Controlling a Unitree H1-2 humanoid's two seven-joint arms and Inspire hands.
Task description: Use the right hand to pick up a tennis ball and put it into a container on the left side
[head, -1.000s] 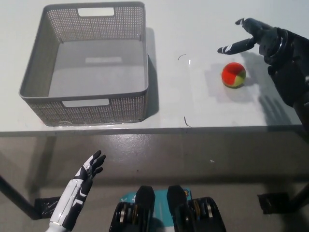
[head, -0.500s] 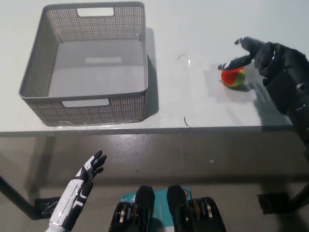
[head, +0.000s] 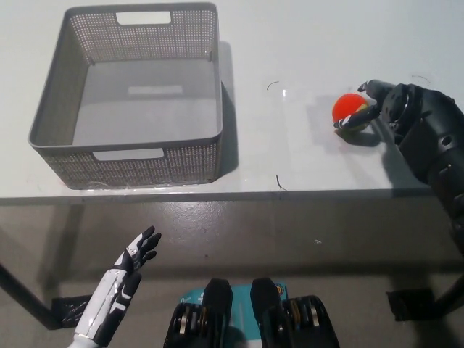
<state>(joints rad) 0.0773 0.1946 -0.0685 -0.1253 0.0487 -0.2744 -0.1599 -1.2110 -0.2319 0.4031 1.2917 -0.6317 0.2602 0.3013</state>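
A red and yellow-green tennis ball (head: 346, 108) lies on the white table at the right. My black right hand (head: 395, 109) is right beside it on its right side, thumb and fingers open to either side of the ball, not yet closed on it; the ball still rests on the table. The grey mesh basket (head: 65, 94) stands on the table's left part with nothing in it. My white left hand (head: 132, 259) rests low at the bottom left, below the table edge, fingers spread and holding nothing.
The table's front edge (head: 217, 194) runs across the middle of the picture, with grey floor below it. Two small dark marks (head: 280, 183) lie on the table between basket and ball. A table leg (head: 22, 293) shows at lower left.
My right hand came down and toward me from above the ball and now is open at its right side. The ball, basket and left hand have stayed in place.
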